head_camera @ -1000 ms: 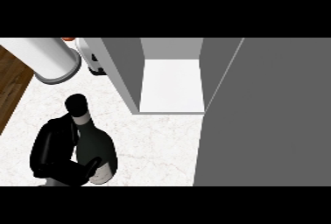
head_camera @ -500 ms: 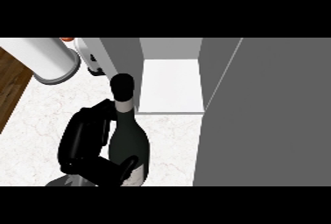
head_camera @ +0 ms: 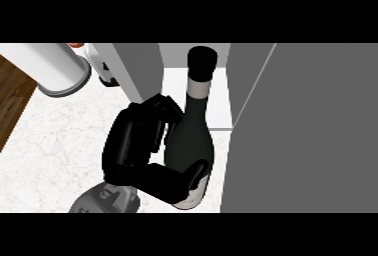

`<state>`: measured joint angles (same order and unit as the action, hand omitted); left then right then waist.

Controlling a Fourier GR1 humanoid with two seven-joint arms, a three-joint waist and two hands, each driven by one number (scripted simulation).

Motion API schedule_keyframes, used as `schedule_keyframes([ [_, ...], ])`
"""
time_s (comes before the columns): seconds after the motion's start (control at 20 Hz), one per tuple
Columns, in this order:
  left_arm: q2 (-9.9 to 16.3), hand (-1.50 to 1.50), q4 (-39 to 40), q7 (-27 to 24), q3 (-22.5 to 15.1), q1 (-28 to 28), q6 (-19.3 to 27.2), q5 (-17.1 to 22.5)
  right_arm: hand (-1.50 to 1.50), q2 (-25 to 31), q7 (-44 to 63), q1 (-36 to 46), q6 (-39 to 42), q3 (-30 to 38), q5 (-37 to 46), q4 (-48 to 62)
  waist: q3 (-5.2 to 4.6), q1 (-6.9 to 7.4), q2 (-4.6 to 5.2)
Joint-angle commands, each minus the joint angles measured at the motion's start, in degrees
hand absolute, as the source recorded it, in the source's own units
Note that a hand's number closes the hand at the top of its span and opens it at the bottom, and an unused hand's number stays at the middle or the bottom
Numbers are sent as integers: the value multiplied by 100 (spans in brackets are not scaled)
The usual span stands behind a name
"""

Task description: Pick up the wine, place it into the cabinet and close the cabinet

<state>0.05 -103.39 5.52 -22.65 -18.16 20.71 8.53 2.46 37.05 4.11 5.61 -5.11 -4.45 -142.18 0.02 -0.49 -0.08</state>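
One hand, my left hand (head_camera: 136, 145), has its fingers (head_camera: 159, 112) curled round the wine (head_camera: 190, 145); keep it upright, apparently entering the cabinet (head_camera: 136, 70).

Kitchen, white marble counter (head_camera: 59, 140), grey cabinet (head_camera: 310, 130), wood floor (head_camera: 13, 90)

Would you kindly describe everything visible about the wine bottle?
The wine bottle looks like dark glass, with a black cap, a white band on its neck and a pale base. It is held above the counter, neck pointing up. The left hand curls around its body, thumb across its lower part.
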Motion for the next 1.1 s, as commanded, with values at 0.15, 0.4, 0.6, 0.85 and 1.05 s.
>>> schedule_keyframes([
  [0.15,-5,150,719,234,60,-1123,714,-70,-150,-5,32,-373,159,100,-431,-554,0,-14,3],
  [0.4,-5,150,1023,-51,-244,-1188,1211,66,-150,152,340,-259,208,289,-684,-794,-1,-7,-1],
  [0.6,-5,150,1430,-164,-459,-1540,1570,-245,-150,168,285,-376,209,502,-770,-857,1,-49,1],
  [0.85,-5,150,1662,-829,-496,-1179,1471,261,-150,-76,7,-270,147,-5,-215,-552,-3,-15,10],
  [1.05,-5,150,1797,-617,-471,-1706,1818,766,-150,98,341,-27,102,233,-487,-685,-3,-32,8],
])
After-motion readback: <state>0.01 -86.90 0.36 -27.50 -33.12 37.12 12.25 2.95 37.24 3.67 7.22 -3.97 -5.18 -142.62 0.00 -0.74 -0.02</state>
